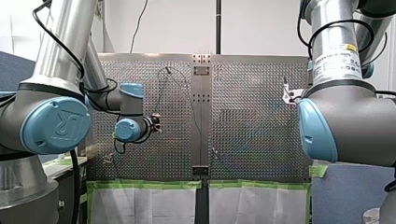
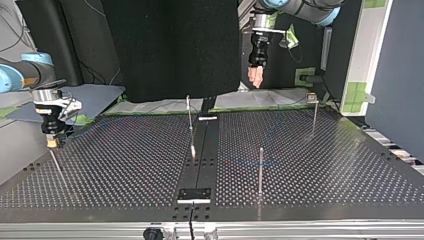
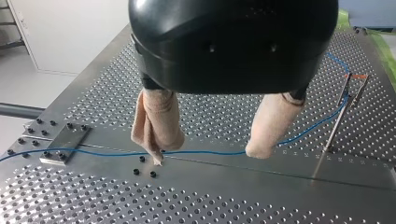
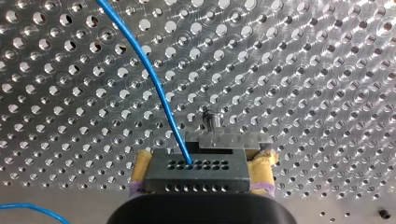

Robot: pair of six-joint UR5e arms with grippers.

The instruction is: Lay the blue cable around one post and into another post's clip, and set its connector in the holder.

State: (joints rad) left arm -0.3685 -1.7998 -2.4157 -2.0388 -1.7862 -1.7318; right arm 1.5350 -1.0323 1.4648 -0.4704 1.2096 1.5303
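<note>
Right end effector (image 4: 203,164): closed on the connector (image 4: 196,176), with its yellow pads (image 4: 142,170) pressed to the block's two sides.
Connector: a dark block with rows of small holes in the face I see. It is held low over the perforated surface (image 4: 303,70), at the top view's left.
Blue cable (image 4: 149,79) at the connector: it leaves one of the holes and arcs away over the surface, ahead of the pads. Another bit of blue shows beside the end effector's body.
Holder (image 4: 229,139): a grey metal piece just ahead of the connector, with a small pin standing behind it. I cannot tell whether the connector and holder touch.
Left end effector (image 3: 208,156): open, with its beige pads (image 3: 273,123) spread wide and nothing between them. It hangs above the surface, well apart from my right one, over the edge farthest from the top view's camera.
Cable under my left: it lies on the surface and crosses beneath the gap between the pads. One way it runs over a small screwed plate (image 3: 65,144), the other way towards a thin post.
Clip post (image 3: 341,109): forked at its tip, with orange marks. The cable rises beside it, but I cannot tell whether it sits in the clip.
Plain post (image 2: 261,170): upright, well right of the surface's middle seam in the top view.
</note>
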